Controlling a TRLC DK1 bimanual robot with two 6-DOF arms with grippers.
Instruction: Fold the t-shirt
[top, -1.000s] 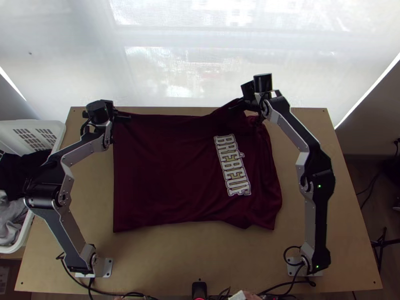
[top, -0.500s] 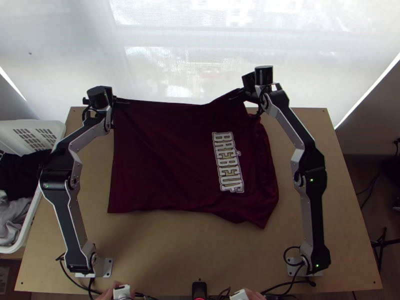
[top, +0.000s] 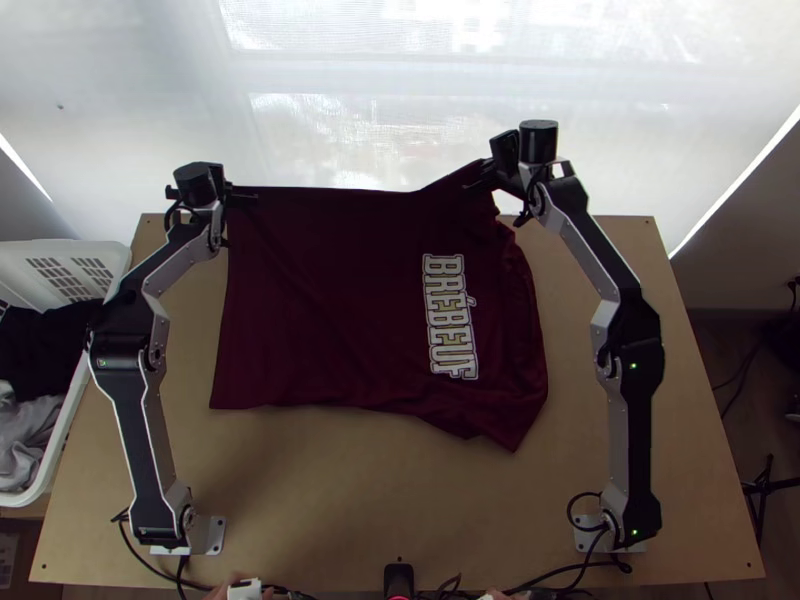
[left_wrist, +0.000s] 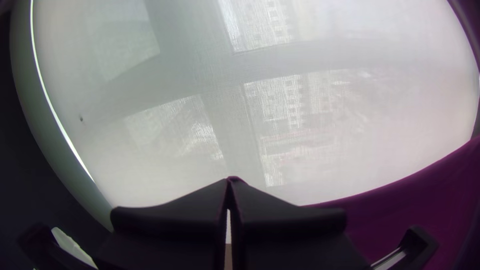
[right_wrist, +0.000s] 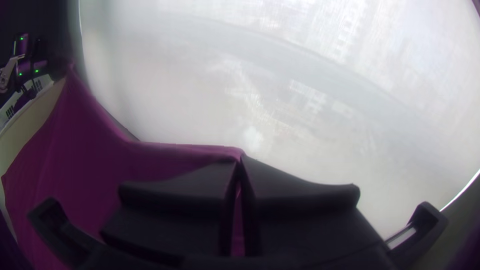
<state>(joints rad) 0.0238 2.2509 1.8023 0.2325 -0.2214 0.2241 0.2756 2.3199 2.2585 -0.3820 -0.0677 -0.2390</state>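
L gripper (top: 245, 193), upper left of frame, & R gripper (top: 480, 180), upper ctr-right, both clamped on the far edge of the maroon t-shirt (top: 320, 300), tips together in the wrist views. Shirt's mid-frame w/ top edge pulled taut btwn them, rising toward R, body spread down the pic, white lettering (top: 449, 320) right of ctr. Right side looks bunched near R grip, prob a loose fold, but too dark to be sure.
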